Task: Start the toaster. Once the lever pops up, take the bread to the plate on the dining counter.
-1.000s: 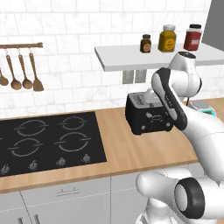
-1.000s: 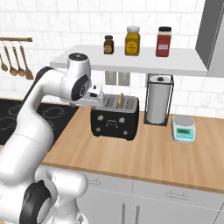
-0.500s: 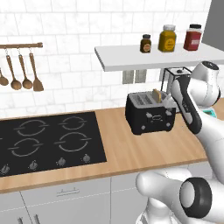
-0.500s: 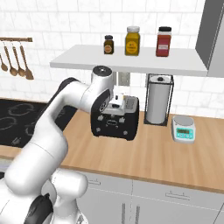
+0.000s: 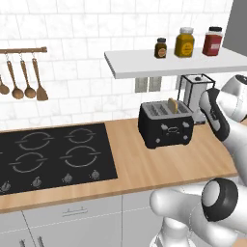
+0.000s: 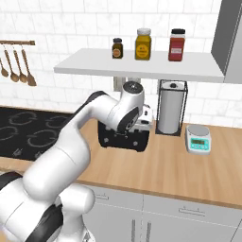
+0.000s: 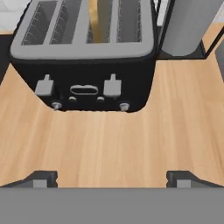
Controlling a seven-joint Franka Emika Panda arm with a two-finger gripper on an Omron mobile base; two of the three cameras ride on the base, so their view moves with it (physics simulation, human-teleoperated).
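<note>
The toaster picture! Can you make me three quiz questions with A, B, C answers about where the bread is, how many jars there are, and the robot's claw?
1. Where is the thin golden-brown bread slice?
A. on the wooden counter
B. standing in a slot of the black boxy toaster
C. on the shelf

2. How many jars stand on the white wall shelf?
A. three
B. one
C. five

3. How is the robot's two-finger gripper?
A. shut on the bread
B. shut on a knob
C. open, holding nothing

Answers: 1 B, the slice pokes up from a slot. 2 A, a small dark jar, a yellow one and a red one. 3 C, its tips stand wide apart over bare wood.
</note>
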